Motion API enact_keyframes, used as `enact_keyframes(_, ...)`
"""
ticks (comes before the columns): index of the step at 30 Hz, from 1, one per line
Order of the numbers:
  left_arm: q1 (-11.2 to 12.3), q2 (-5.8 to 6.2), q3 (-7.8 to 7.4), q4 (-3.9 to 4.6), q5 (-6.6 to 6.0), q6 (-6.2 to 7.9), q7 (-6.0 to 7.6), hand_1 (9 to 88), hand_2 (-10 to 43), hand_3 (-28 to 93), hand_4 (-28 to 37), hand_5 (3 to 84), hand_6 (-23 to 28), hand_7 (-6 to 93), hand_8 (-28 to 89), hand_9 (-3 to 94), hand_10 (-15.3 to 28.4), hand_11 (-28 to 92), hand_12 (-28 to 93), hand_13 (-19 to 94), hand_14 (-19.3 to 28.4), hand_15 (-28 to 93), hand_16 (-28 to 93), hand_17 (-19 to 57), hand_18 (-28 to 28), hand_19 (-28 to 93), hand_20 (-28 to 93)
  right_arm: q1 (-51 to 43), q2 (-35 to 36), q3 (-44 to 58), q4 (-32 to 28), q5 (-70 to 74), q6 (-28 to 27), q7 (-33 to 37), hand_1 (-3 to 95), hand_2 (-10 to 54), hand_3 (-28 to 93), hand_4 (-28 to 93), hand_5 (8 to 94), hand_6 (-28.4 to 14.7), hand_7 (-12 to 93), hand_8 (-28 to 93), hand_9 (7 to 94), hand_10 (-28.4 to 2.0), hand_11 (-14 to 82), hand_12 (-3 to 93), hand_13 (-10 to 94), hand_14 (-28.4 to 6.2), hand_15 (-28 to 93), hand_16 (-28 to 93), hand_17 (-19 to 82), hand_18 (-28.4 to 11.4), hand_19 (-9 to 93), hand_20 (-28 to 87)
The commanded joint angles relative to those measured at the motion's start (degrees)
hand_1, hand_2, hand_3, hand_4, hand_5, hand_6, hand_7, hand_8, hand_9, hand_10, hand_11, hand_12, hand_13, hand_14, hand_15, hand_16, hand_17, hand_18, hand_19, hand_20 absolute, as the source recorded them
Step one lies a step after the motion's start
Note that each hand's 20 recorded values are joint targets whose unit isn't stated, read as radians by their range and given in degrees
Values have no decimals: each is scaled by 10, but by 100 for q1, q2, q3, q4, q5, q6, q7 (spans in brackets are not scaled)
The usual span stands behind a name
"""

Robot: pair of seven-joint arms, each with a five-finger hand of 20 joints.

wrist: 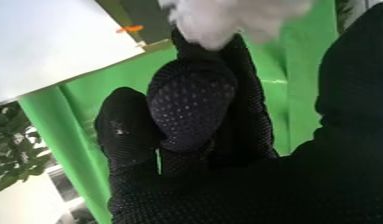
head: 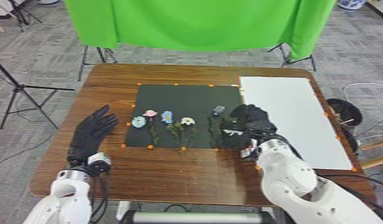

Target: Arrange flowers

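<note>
Left of centre in the head view, four flowers lie side by side on the dark mat (head: 179,92): a pale blue flower (head: 139,121), a pink flower (head: 150,113), a blue flower (head: 167,117) and a white flower (head: 187,121). Farther right on it, beside the right hand (head: 251,119), lies a greyish flower (head: 218,110). That hand is over the mat's right edge, near the white board (head: 281,105); it is partly closed. At the right wrist view's top edge is a fluffy white thing (wrist: 232,17). The left hand (head: 91,131) is over the tabletop (head: 183,175) at frame left, its fingers straight.
</note>
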State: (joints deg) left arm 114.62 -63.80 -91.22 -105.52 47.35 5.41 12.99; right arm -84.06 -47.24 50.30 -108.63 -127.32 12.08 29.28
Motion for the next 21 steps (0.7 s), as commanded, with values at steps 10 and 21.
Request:
enact_keyframes(10,201,-59,-14,-143,44,132,-75,225,-55,715,-271,437,8,126,-70,439,128,168,120,352,169,165,22,46,127,50,174,-1720,-758,3961,-1503,4461,-330,-1924,228,-32,704,-140,627,0,153,-93,680,-148,127,174,723,-116,430,255,391,-182,764,420)
enact_keyframes(21,377,-151,3,-300,191,151,67,227,-47,711,-273,448,10,130,-72,441,130,173,119,352,172,171,18,53,116,47,172,-2369,-1669,4495,-1161,7597,-2001,-4090,-25,4,549,-281,217,9,8,-54,204,-129,-30,80,129,-163,-35,69,23,-202,58,124)
